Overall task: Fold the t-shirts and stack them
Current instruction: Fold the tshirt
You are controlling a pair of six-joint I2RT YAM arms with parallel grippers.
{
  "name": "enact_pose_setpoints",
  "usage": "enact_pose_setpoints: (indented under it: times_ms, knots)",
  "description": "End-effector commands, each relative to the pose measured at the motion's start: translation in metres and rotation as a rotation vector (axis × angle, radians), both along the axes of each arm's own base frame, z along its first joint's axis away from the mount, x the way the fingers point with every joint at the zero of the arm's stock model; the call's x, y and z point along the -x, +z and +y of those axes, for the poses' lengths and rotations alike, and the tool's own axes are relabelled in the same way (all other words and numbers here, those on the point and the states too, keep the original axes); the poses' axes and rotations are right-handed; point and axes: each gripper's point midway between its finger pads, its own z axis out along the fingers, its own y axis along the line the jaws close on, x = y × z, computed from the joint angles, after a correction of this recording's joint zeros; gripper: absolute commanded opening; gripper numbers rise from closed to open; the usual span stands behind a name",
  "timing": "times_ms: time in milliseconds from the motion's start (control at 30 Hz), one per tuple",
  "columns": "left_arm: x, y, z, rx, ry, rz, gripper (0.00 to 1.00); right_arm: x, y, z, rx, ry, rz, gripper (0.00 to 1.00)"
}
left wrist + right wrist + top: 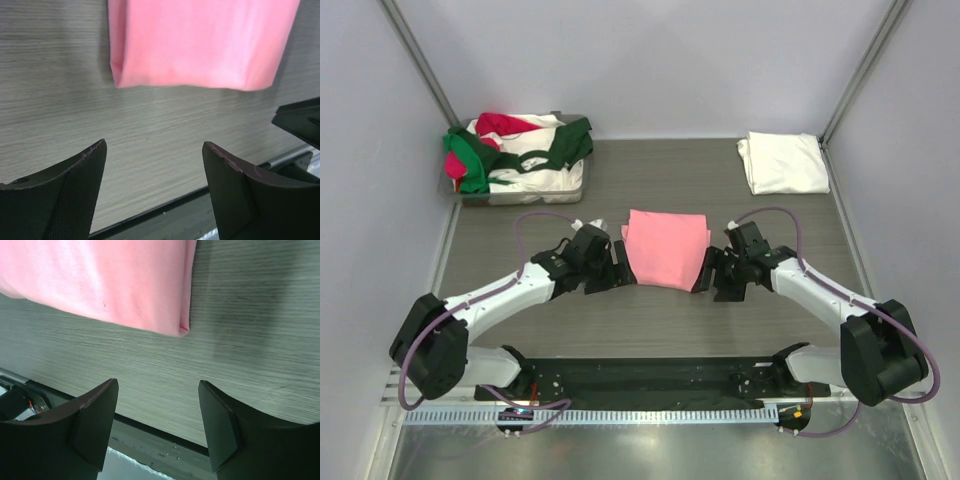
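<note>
Left tool [154, 146] agape near pink t-shirt [200, 40]

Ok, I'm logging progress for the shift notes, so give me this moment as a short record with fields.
pink shirt: folded, flat, middle of table
white shirt: folded, far right corner
unfolded shirts: heaped in tray, far left
left tool: open, empty, beside pink shirt
right tool: open, empty, beside pink shirt

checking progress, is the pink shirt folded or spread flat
Folded: the pink shirt is a compact rectangle with no sleeves showing, and both wrist views show a doubled, creased edge at its corner.
</note>
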Motion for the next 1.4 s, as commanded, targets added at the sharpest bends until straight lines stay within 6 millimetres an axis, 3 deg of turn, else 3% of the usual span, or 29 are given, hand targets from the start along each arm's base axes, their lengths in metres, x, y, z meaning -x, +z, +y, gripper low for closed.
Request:
enact_pose_setpoints:
  times_ms: [0,233,600,700,833,900,967,1067,1133,1200,1233,1267,1367]
  knots:
    - [-0.019,-0.011,0.005,-0.057,0.033,-0.034,0.77,-0.011,0.006,-0.007,0.055,-0.008,-0.031,0.71]
    - [-0.046,-0.046,-0.008,-0.001,0.030,0.016,0.67,-0.028,-0.028,-0.013,0.107,0.003,0.011,0.64]
    - [-0.050,-0.061,-0.003,-0.015,0.061,0.018,0.59,-0.031,-0.056,-0.013,0.082,0.008,0.041,0.53]
    - [-0.051,-0.068,-0.005,-0.010,0.060,0.023,0.50,-0.030,-0.062,-0.012,0.076,0.009,0.045,0.46]
    - [-0.051,-0.077,-0.003,-0.026,0.077,0.040,0.26,-0.025,-0.072,-0.013,0.072,0.009,0.063,0.22]
    - [-0.054,-0.080,-0.001,-0.036,0.090,0.034,0.21,-0.024,-0.075,-0.012,0.070,0.011,0.068,0.15]
    - [-0.054,-0.079,-0.001,-0.032,0.090,0.029,0.09,-0.020,-0.078,-0.013,0.069,0.009,0.078,0.06]
    - [-0.046,-0.070,0.000,-0.013,0.084,0.035,0.01,-0.012,-0.074,-0.013,0.055,0.011,0.085,0.01]
    - [-0.031,-0.071,0.011,-0.025,0.102,0.065,0.00,-0.003,-0.068,-0.019,0.073,0.003,0.087,0.01]
    - [-0.024,-0.053,0.015,0.009,0.113,0.039,0.00,0.007,-0.065,-0.025,0.092,-0.016,0.108,0.01]
    - [-0.013,-0.057,0.022,-0.001,0.124,0.063,0.00,0.010,-0.058,-0.023,0.070,-0.021,0.092,0.01]
    - [-0.010,-0.043,0.023,0.028,0.127,0.036,0.00,0.012,-0.054,-0.022,0.059,-0.024,0.086,0.01]
    - [0.009,-0.038,0.028,0.045,0.125,0.041,0.01,0.020,-0.042,-0.012,0.025,-0.039,0.085,0.01]
